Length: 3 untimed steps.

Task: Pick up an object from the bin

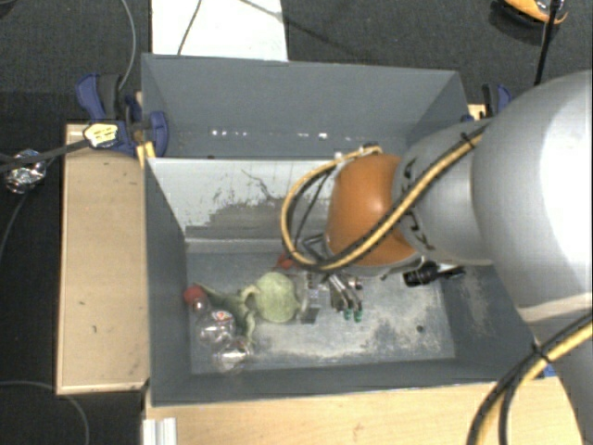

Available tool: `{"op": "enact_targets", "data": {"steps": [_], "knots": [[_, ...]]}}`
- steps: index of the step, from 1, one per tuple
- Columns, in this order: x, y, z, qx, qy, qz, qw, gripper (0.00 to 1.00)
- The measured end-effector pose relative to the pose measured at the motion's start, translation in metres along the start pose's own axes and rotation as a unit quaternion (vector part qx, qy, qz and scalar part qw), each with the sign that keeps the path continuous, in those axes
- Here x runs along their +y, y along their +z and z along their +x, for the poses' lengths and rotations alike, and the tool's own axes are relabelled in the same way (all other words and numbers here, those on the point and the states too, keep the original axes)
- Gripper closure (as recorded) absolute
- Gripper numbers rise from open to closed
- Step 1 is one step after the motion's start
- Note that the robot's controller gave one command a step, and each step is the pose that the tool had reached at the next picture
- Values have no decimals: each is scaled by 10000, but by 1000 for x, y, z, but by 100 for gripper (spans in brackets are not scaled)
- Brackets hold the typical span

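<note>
Camera view: the arm (pixel 519 193) comes in from the right, with an orange cover (pixel 366 209) at its wrist and yellow and black cables (pixel 306 202) looping round it. Below the cover, the tool (pixel 331 313) hangs low over the middle of the bin (pixel 306 109), near the floor. Its two fingers (pixel 310 306) stand somewhat apart, the one toward the view's right tipped in green. Bare grey floor shows in the gap between them, so the tool holds nothing.

Just beside the tool, on the view's left, lies a pale green ball (pixel 273 297). It sits outside the fingers rather than between them, and I cannot tell whether the nearer finger touches it. Against the ball's far side lies a dark green toy figure (pixel 232 306), its limbs spread. Further left is a small red piece (pixel 193 295), and toward the front-left corner lies a clear plastic piece (pixel 220 336), all well apart from the tool.
</note>
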<state>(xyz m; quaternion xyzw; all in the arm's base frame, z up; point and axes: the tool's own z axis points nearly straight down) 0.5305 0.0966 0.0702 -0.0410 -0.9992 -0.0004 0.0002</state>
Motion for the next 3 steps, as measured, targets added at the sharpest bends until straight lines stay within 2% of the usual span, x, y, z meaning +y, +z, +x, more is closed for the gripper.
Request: {"op": "enact_targets", "data": {"steps": [3], "knots": [[0,-28,0,-12,-11,-3,10000,100]]}}
